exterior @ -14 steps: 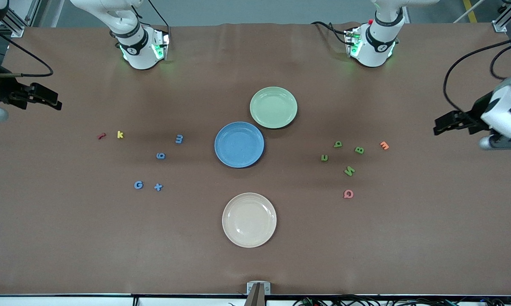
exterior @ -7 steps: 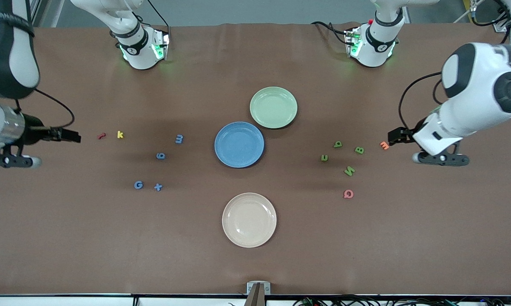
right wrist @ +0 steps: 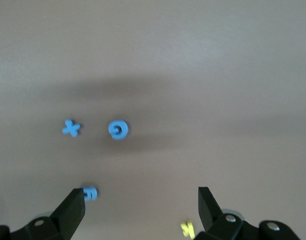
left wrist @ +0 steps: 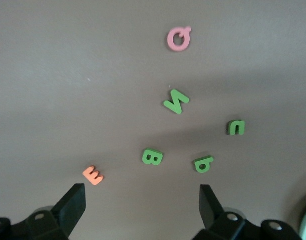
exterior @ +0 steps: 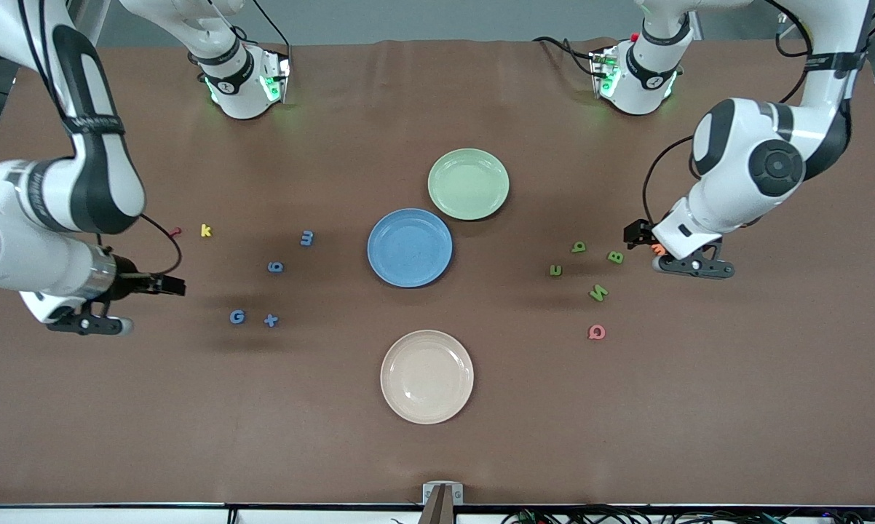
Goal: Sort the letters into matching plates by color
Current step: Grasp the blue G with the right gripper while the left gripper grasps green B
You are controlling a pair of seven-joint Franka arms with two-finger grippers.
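Right claw (exterior: 168, 284) hovers over bare bench (exterior: 190, 407) toward the right arm's end, fingers (right wrist: 73, 210) spread apart, holding nothing. Yellow k (exterior: 205, 231) and a red letter (exterior: 175, 232), partly hidden by cable, lie farther from the front camera. Blue G (exterior: 237, 316) and blue plus (exterior: 271, 320) sit side by side; blue 6 (exterior: 275, 267) and blue E-shape (exterior: 306, 238) lie farther back, toward the blue plate (exterior: 409, 247). Green plate (exterior: 468, 183) just beside it, possibly touching at the rims; cream plate (exterior: 426, 376) nearest the camera. Both coloured plates hold nothing. Green u (exterior: 555, 270), green b (exterior: 578, 247), green N (exterior: 598, 292), green B (exterior: 615, 257) cluster toward the left arm's end, pink Q (exterior: 596, 332) nearer the camera. Left claw (exterior: 638, 234) hangs beside the B, over the orange letter (left wrist: 93, 175), fingers (left wrist: 72, 206) wide apart, empty.
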